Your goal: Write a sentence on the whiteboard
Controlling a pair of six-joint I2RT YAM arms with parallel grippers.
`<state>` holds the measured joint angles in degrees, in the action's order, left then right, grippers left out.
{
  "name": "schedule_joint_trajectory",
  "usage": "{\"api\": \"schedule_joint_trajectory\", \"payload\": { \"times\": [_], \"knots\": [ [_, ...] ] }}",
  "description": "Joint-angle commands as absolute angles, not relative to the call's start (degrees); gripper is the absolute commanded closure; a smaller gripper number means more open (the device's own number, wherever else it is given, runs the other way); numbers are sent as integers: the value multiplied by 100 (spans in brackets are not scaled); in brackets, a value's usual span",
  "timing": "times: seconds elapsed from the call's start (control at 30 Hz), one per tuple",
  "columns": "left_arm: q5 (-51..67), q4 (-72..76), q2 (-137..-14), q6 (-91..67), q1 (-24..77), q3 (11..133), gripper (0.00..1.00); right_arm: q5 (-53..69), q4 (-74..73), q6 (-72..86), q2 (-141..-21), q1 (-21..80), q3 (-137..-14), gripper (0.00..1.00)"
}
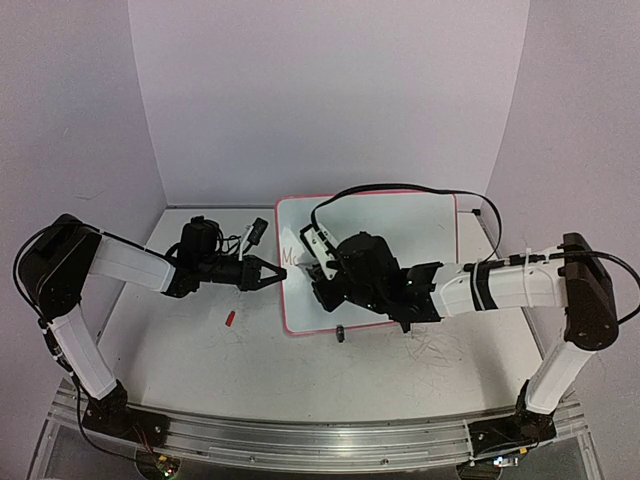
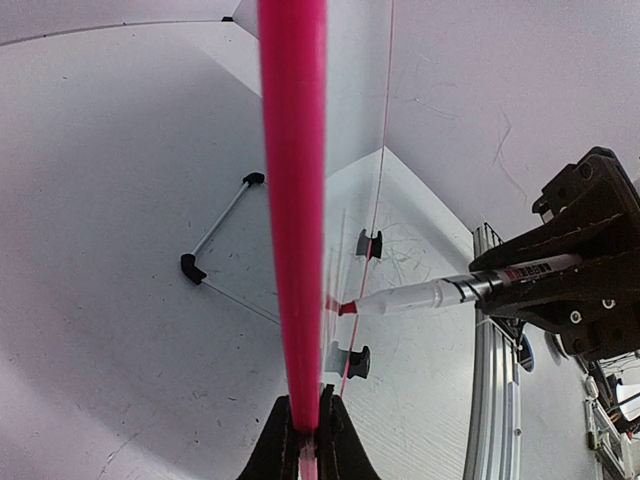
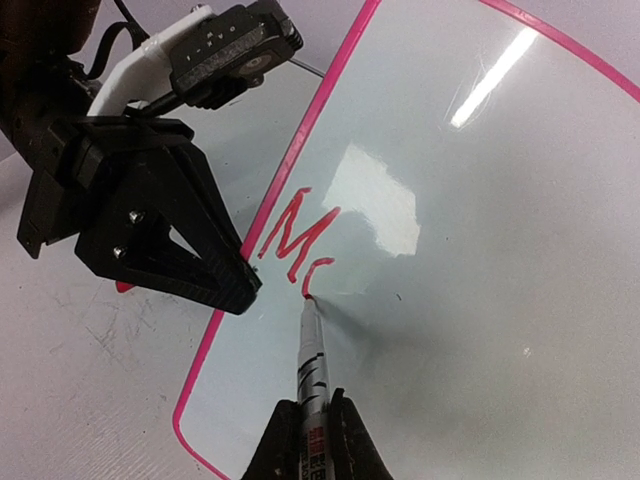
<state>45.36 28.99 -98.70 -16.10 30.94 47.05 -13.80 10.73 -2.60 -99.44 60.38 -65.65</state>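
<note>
The whiteboard (image 1: 400,225) is a glossy white panel with a red rim, lying in mid table. My left gripper (image 1: 278,274) is shut on its left rim (image 2: 292,200), its jaws pinching the edge (image 2: 306,425). My right gripper (image 1: 318,274) is shut on a red marker (image 3: 312,360), which also shows in the left wrist view (image 2: 420,296). The marker tip touches the board near the left rim. The sentence (image 3: 300,235) stands as a red "M" and a short curved stroke ending at the tip. The left gripper (image 3: 245,280) sits just left of the lettering.
A small red cap (image 1: 229,318) lies on the table left of the board. A black clip foot (image 1: 340,333) sits at the board's near edge. Grey scribble marks (image 1: 440,350) cover the table on the right. A black cable (image 1: 400,188) arcs over the board.
</note>
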Motion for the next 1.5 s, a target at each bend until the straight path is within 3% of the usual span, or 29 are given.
{"api": "schedule_joint_trajectory", "payload": {
  "times": [0.0, 1.47],
  "knots": [
    [4466, 2872, -9756, -1419, 3137, 4884, 100, -1856, 1201, -122, -9858, 6013, -6486, 100],
    [4514, 2848, -9746, -1387, 3138, 4878, 100, -1798, 1351, -164, -10144, 5979, -6883, 100]
  ]
}}
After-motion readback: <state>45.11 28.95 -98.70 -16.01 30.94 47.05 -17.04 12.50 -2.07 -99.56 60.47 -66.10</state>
